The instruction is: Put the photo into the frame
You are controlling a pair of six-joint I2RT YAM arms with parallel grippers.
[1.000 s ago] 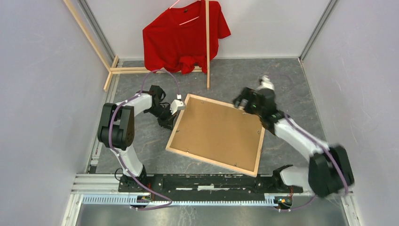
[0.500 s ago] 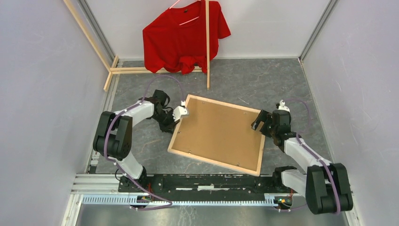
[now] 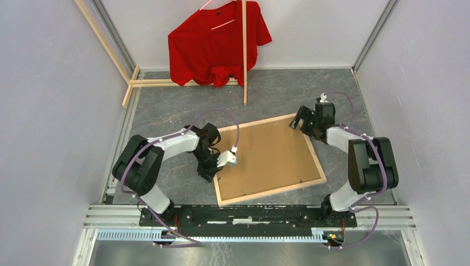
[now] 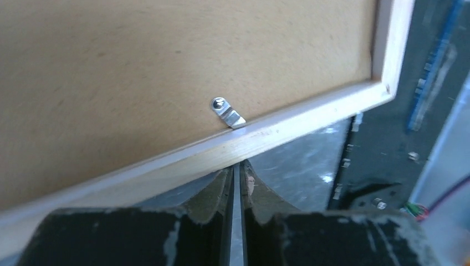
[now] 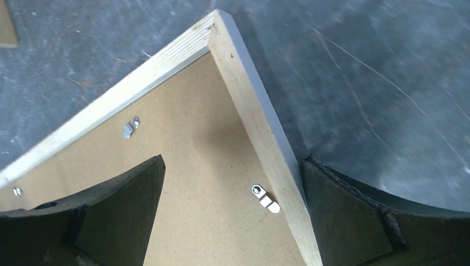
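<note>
The frame (image 3: pixel 310 158) lies face down on the grey floor, its pale wood rim around a brown backing board (image 3: pixel 266 155) held by small metal clips (image 4: pixel 227 112). The photo is hidden. My left gripper (image 3: pixel 216 169) is shut and empty, and its fingertips (image 4: pixel 224 174) touch the outer side of the frame's left rail (image 4: pixel 183 158). My right gripper (image 3: pixel 298 118) is open over the frame's far right corner (image 5: pixel 217 22). In the right wrist view, one finger (image 5: pixel 119 205) is above the backing board and the other (image 5: pixel 354 216) is outside the rail (image 5: pixel 260 133).
A red T-shirt (image 3: pixel 216 41) hangs on a rack of pale wooden poles (image 3: pixel 244 61) at the back, with its base bars (image 3: pixel 161 83) on the floor. Grey walls close in both sides. The black mounting rail (image 3: pixel 249 213) runs along the near edge.
The frame has turned counter-clockwise and shifted right. My left gripper has moved nearer along the left rail. My right gripper has moved back to the far right corner.
</note>
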